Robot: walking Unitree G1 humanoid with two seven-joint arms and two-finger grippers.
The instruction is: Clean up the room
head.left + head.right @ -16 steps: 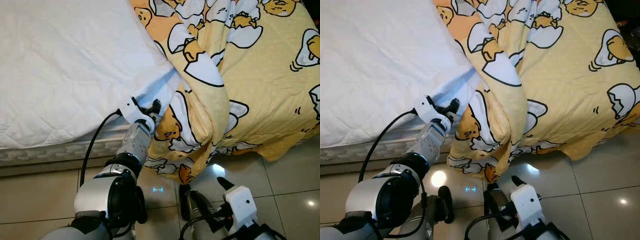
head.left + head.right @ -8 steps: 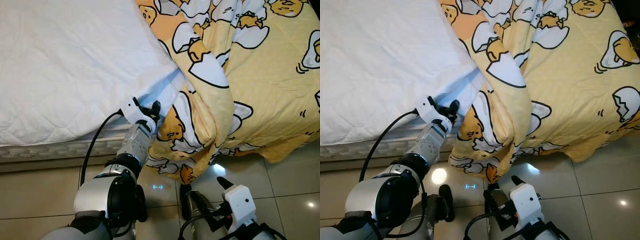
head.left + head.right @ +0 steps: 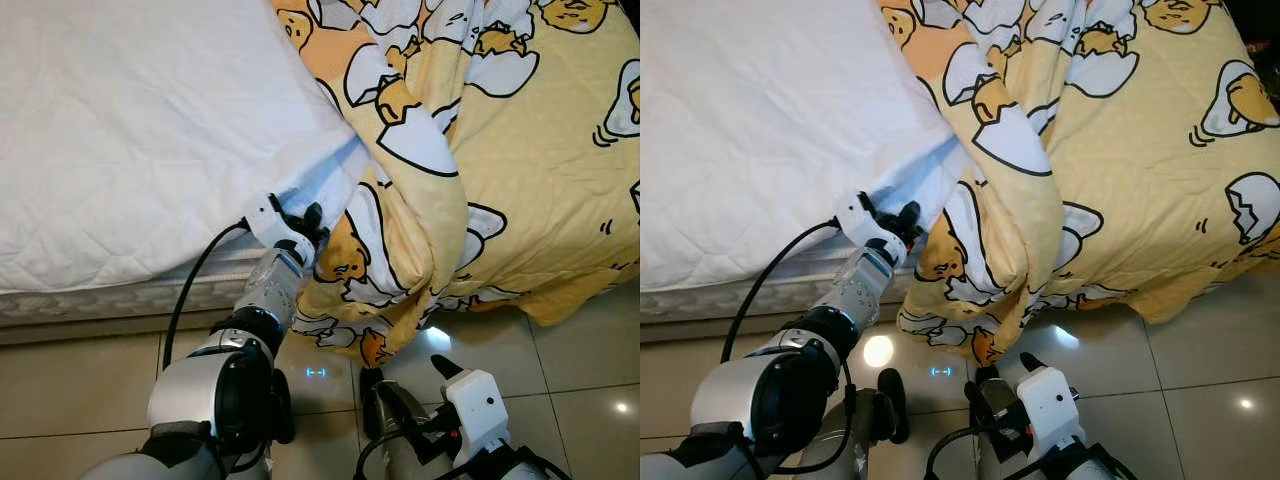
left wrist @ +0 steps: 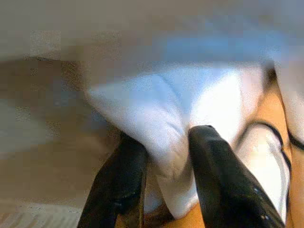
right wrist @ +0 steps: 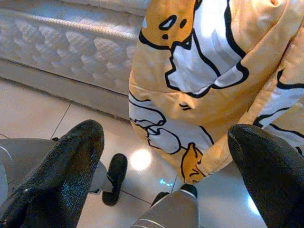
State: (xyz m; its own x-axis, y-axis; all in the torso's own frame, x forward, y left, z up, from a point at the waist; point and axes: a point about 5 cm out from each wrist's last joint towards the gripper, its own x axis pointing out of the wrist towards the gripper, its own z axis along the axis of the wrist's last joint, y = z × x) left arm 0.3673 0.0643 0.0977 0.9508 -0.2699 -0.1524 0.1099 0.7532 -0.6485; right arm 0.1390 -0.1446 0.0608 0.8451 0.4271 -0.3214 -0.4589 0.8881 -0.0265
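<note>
A yellow blanket [image 3: 500, 150] printed with egg cartoons lies bunched on the right side of the bed and hangs over its edge toward the floor. A white quilted sheet [image 3: 140, 130] covers the mattress on the left. My left gripper [image 3: 305, 222] is at the bed's edge where the sheet corner meets the blanket. In the left wrist view its fingers [image 4: 218, 180] are parted around a fold of white cloth [image 4: 161, 109]. My right gripper [image 5: 166, 133] hangs low over the floor below the blanket's drooping fold [image 5: 199, 95], open with nothing between its fingers.
The mattress side [image 5: 61, 47] and bed base run along the left. Glossy beige floor tiles [image 3: 80, 390] lie in front of the bed, with my own feet below. The blanket's hem [image 3: 370, 340] nearly touches the floor.
The view has shifted slightly. My left gripper has edged a little toward the blanket while staying on the white cloth. The right gripper has barely moved.
</note>
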